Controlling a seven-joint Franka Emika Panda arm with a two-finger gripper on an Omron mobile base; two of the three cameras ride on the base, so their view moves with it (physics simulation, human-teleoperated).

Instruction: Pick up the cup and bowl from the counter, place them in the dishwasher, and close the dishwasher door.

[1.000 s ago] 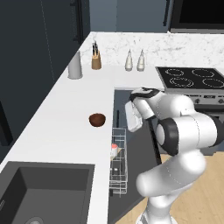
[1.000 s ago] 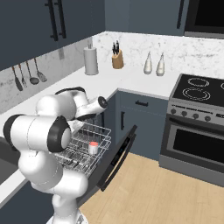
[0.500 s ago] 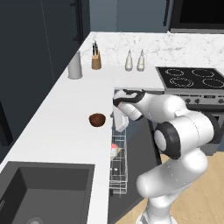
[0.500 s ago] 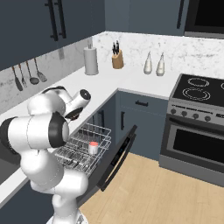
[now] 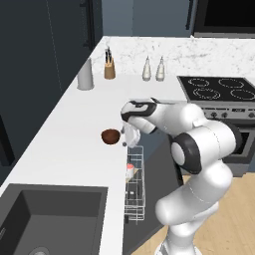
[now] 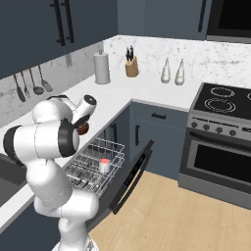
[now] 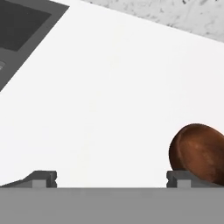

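Note:
The dark reddish-brown bowl (image 5: 110, 136) sits on the white counter (image 5: 69, 144) near its front edge. My gripper (image 5: 125, 138) is just to the right of it, open and holding nothing. In the hand view the bowl (image 7: 199, 151) lies beside the right fingertip (image 7: 181, 176), outside the gap between the fingers of the gripper (image 7: 111, 178). The whitish cup (image 5: 130, 171) with red at its top stands in the pulled-out wire rack (image 5: 134, 196) of the dishwasher. From the right base view the cup (image 6: 104, 165) shows in the rack (image 6: 90, 166) above the lowered dishwasher door (image 6: 131, 175).
A grey canister (image 5: 85, 75), a knife block (image 5: 109, 68) and two bottles (image 5: 153, 69) stand at the back of the counter. The sink (image 5: 45, 214) is at the near left. The stove (image 5: 219, 89) and oven (image 6: 220, 162) are to the right.
My arm has swung left from above the rack to the counter's edge, bringing the hand up beside the bowl. The jaws have stayed open. Cup and bowl have not moved.

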